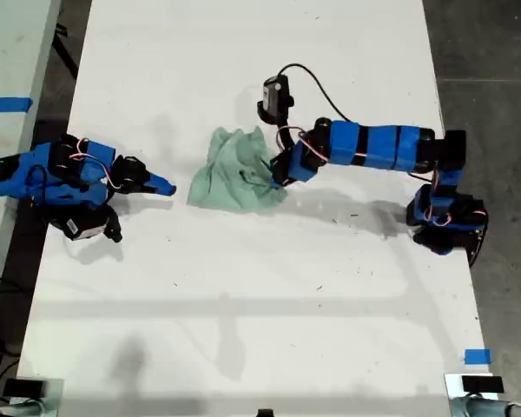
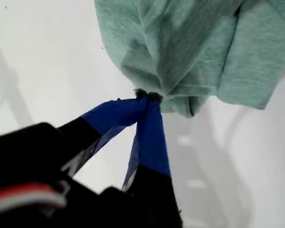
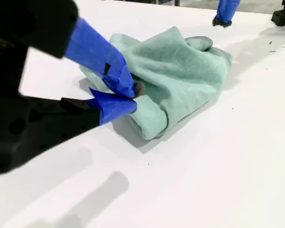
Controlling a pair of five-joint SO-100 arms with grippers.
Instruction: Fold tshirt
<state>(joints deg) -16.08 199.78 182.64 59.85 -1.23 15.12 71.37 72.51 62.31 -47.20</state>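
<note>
tshirt (image 1: 234, 171) | pale mint-green, plain, soft fabric | crumpled into a bunched heap, not flat, folds and creases all over | lies on the white worktop (image 1: 243, 304), slightly toward the exterior view's left of its middle | one edge gathered to a pinched point (image 2: 149, 95)

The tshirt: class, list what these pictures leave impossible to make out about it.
Sleeves and collar of the tshirt: lost in its bunched folds, every view.
Fabric pinched by my first gripper: covered by the fingertips, first wrist view.
Part of the cloth: cut off by the first wrist view's edge.
</note>
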